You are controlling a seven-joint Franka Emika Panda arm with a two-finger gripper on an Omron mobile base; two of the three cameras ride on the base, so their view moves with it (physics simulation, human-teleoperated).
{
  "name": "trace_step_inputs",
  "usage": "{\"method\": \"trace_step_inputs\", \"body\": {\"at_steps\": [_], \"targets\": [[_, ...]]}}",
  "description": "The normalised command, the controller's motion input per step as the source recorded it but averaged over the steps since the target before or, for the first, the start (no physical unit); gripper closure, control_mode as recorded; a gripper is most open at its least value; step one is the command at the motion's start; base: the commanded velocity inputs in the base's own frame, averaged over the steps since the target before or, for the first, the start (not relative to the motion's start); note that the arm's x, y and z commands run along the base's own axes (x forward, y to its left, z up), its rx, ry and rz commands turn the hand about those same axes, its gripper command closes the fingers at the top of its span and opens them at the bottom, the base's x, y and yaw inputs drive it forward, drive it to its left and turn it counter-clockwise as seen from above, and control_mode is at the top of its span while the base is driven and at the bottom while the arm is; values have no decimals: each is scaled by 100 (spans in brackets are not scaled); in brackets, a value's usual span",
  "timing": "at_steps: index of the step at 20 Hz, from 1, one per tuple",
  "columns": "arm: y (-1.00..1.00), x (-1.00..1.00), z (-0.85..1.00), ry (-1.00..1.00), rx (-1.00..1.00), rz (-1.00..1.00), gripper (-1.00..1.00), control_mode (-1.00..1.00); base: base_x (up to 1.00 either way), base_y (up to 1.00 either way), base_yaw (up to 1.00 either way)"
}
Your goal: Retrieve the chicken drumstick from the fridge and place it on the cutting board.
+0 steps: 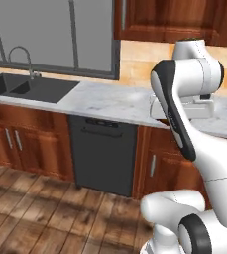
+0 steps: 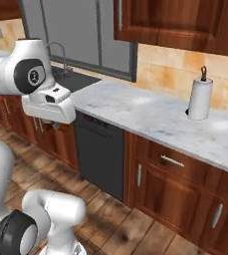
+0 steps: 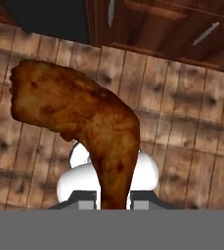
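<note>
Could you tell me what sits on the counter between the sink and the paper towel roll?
Nothing: in the right base view the marble counter runs bare from the sink to the paper towel roll. The dishwasher stands below that stretch.

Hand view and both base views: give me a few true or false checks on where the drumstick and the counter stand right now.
1. The tool is shut on the drumstick. True.
2. The drumstick lies on the counter. False: it hangs over the wood floor.
3. A paper towel roll stands upright on the counter. True.
4. The dishwasher door is open. False: it is closed.
5. The sink is full of dishes. False: it holds none.
</note>
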Motion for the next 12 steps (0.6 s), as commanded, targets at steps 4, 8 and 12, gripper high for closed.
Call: {"method": "trace_step_inputs", "body": {"at_steps": [4,8,12], "targets": [[0,0,0,0,0,0,100,100,49,45,48],[0,0,0,0,0,0,100,100,70,46,30],[0,0,0,0,0,0,100,100,64,87,1]]}}
